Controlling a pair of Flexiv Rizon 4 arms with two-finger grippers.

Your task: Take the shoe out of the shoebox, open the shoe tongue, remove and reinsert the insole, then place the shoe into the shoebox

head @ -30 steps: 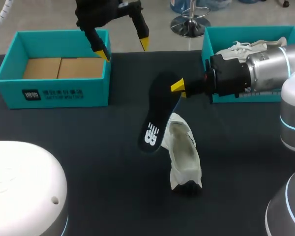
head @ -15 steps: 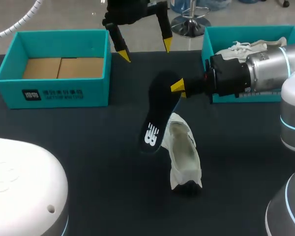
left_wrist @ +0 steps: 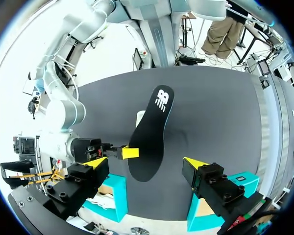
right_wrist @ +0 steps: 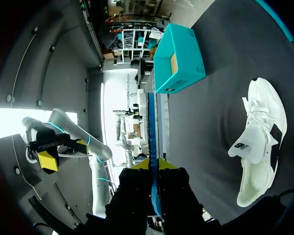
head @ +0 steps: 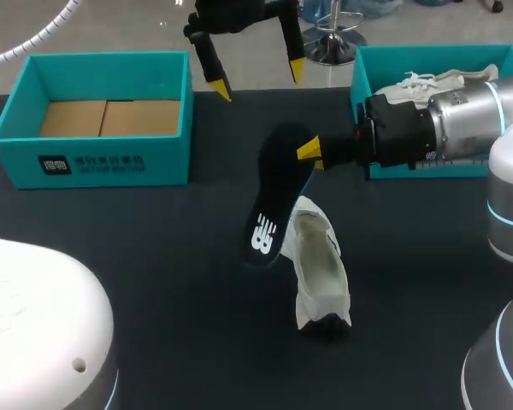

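The right gripper (head: 312, 152) comes in from 3 o'clock and is clamped on one end of the dark insole (head: 274, 201), its yellow tips pressed to both faces. In the right wrist view the insole (right_wrist: 152, 142) shows edge-on between the closed fingers. The insole hangs in the air over the table (head: 154, 256), sloping down toward 7 o'clock, its white logo at the low end. Just at 5 o'clock of that end the white shoe (head: 321, 273) lies on the table near its middle, lengthwise from 12 to 6 o'clock. The right wrist view shows the shoe (right_wrist: 259, 142) with its tongue (right_wrist: 247, 147) pulled out to one side. The left gripper (head: 258, 79) hangs at 12 o'clock over the far edge, fingers wide apart and holding nothing. The left shoebox (head: 103, 158), lined with cardboard, sits at 10 o'clock. The right shoebox (head: 380, 67) at 2 o'clock holds a second white shoe (head: 427, 84).
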